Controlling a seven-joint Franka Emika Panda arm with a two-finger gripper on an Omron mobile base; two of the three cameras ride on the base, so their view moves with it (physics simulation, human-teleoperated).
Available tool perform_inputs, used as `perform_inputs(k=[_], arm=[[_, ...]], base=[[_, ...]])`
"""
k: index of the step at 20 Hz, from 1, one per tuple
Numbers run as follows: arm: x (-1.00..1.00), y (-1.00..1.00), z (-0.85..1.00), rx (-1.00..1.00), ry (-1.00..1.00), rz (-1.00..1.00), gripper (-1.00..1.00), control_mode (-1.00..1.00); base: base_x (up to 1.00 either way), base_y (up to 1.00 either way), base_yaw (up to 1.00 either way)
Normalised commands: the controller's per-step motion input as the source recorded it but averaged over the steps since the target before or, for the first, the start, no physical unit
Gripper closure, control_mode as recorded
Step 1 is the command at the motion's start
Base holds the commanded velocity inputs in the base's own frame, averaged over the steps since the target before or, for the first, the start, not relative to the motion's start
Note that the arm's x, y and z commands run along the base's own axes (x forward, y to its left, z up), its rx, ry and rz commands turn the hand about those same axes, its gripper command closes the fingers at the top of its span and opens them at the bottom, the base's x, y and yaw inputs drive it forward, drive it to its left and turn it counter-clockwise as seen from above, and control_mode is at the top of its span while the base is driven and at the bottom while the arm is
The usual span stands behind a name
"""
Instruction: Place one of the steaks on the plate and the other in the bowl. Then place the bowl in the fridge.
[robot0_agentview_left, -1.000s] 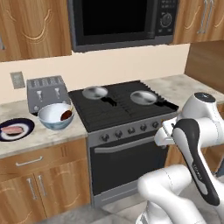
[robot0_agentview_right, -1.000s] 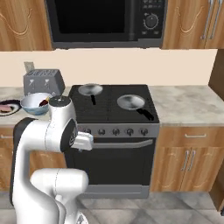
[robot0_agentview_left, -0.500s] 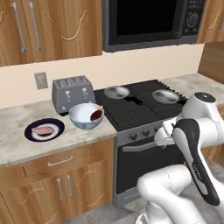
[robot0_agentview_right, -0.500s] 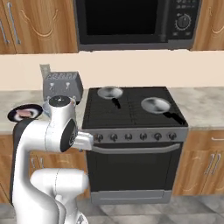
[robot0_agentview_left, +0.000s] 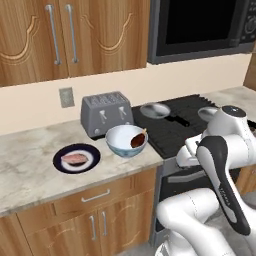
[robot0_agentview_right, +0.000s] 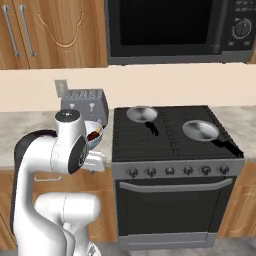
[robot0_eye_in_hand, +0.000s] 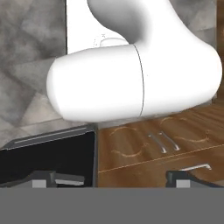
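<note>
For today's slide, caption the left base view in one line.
Pink steak on plate, dark steak in bowl beside toaster.

At the left-centre of the left base view, the navy-rimmed plate (robot0_agentview_left: 76, 158) lies flat on the counter (robot0_agentview_left: 30, 175), carrying the pale pink steak (robot0_agentview_left: 74, 158). Just right of it, apart, stands the upright white bowl (robot0_agentview_left: 126, 141), with the dark reddish-brown steak (robot0_agentview_left: 138, 139) leaning against its inner right wall.

The white arm (robot0_agentview_left: 220, 165) folds tightly over its own base, jaws spread wide and empty.
</note>
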Motion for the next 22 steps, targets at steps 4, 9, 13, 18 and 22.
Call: perform_inputs(k=[4, 9, 13, 18, 22], arm=[[0.00, 0.00, 0.00, 0.00, 0.00, 0.00, -1.00, 1.00], [0.00, 0.00, 0.00, 0.00, 0.00, 0.00, -1.00, 1.00], [0.00, 0.00, 0.00, 0.00, 0.00, 0.00, -1.00, 1.00], [0.00, 0.00, 0.00, 0.00, 0.00, 0.00, -1.00, 1.00], [0.00, 0.00, 0.00, 0.00, 0.00, 0.00, -1.00, 1.00]], base=[[0.44, 0.39, -0.01], [0.39, 0.45, -0.01], [0.33, 0.42, 0.00], [0.10, 0.29, 0.00], [0.17, 0.29, 0.00]])
